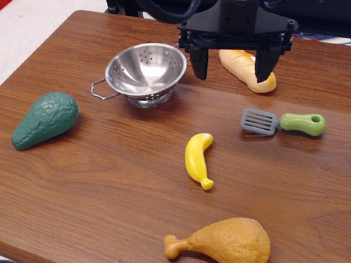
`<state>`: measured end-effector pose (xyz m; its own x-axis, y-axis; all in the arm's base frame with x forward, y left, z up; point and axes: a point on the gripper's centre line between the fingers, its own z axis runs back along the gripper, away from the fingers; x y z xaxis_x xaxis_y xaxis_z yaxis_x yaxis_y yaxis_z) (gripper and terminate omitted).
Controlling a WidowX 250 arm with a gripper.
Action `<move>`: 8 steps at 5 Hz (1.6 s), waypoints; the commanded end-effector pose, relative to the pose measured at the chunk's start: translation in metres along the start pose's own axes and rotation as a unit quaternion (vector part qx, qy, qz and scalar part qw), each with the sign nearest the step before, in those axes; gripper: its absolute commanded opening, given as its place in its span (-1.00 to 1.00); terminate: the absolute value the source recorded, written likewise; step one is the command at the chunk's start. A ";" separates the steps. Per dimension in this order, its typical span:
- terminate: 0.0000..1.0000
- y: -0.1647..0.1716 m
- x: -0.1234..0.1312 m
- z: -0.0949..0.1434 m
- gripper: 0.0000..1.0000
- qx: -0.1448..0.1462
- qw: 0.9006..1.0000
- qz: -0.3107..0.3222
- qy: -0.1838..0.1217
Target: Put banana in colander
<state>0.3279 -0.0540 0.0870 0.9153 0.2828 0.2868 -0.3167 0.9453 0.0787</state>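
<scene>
The bright-yellow toy banana lies on the wooden table near the middle. The shiny steel colander stands upright at the back, empty, with a wire handle to its left. My black gripper hangs open and empty just right of the colander, above the back of the table. Its fingers hang high in front of the tan bread loaf. The banana is well in front of the gripper, apart from it.
A tan bread loaf lies behind the gripper. A grey spatula with a green handle lies right of the banana. An orange chicken drumstick lies at the front. A green avocado lies at the left.
</scene>
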 end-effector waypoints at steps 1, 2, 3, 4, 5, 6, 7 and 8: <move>-1.00 0.000 0.000 0.000 1.00 0.000 1.000 0.000 0.000; -1.00 0.029 -0.015 -0.003 1.00 -0.002 0.999 -0.032 0.007; -1.00 0.050 -0.023 -0.008 1.00 -0.022 0.999 -0.036 0.009; -1.00 0.052 -0.039 -0.015 1.00 -0.042 0.998 -0.041 0.015; -1.00 0.048 -0.051 -0.023 1.00 -0.051 0.998 -0.039 0.020; -1.00 0.041 -0.056 -0.030 1.00 -0.063 0.998 -0.023 0.013; -1.00 0.035 -0.056 -0.038 1.00 -0.044 0.999 -0.017 0.010; -1.00 0.026 -0.053 -0.058 1.00 -0.001 0.999 0.004 0.035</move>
<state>0.2754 -0.0333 0.0110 0.9344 0.3074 0.1799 -0.3272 0.9404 0.0930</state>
